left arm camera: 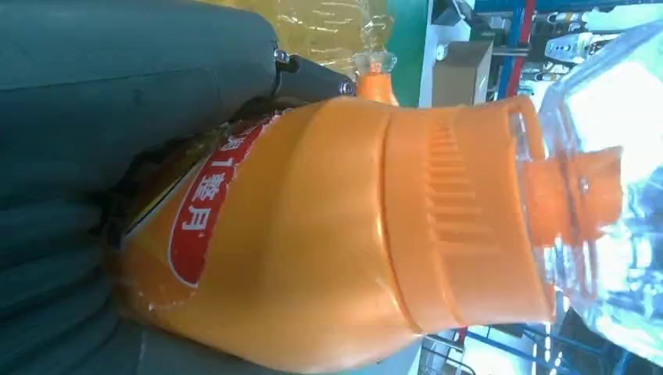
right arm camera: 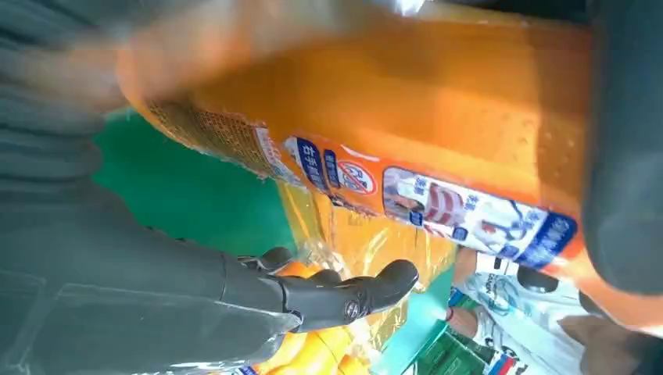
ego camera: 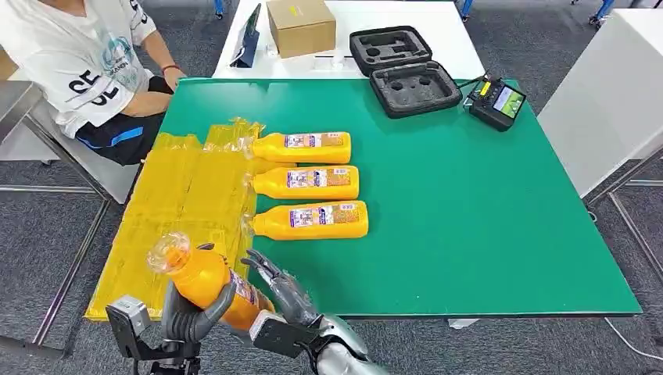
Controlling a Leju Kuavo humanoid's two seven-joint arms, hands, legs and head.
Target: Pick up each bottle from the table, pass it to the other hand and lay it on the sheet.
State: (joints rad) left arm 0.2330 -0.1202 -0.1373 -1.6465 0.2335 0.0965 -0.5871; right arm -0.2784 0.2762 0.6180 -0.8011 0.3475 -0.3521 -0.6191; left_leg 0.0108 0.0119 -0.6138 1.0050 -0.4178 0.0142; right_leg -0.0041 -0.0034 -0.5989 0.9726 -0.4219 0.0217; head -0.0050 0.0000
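- Gripping one orange bottle [ego camera: 205, 280] in my left hand [ego camera: 188, 316], low at the near edge of the green table [ego camera: 485, 234]; my fingers wrap its body from below and its clear-capped neck tilts up and away toward the yellow sheet [ego camera: 184, 203].
- Left wrist view: the bottle's shoulder and red label sit close against my palm, the thick grey thumb [left arm camera: 133, 86] pressed along its side.
- My right hand [ego camera: 283, 293] lies just beside the held bottle's base, fingers stretched out and apart, pointing toward the sheet. They hold nothing; I cannot tell whether the palm touches the bottle.
- Right wrist view: my dark fingers [right arm camera: 344, 295] extend straight, with the bottle's label side passing across them.
- Three more bottles lie on their sides in a column on the table, caps resting over the sheet's right edge: far bottle [ego camera: 306, 147], middle bottle [ego camera: 311, 181], near bottle [ego camera: 314, 220].
- A person [ego camera: 86, 70] in a white printed shirt sits at the table's far left corner.
- An open black foam case [ego camera: 403, 70], a cardboard box [ego camera: 301, 25] and a small handheld controller [ego camera: 497, 102] stand at the far side.
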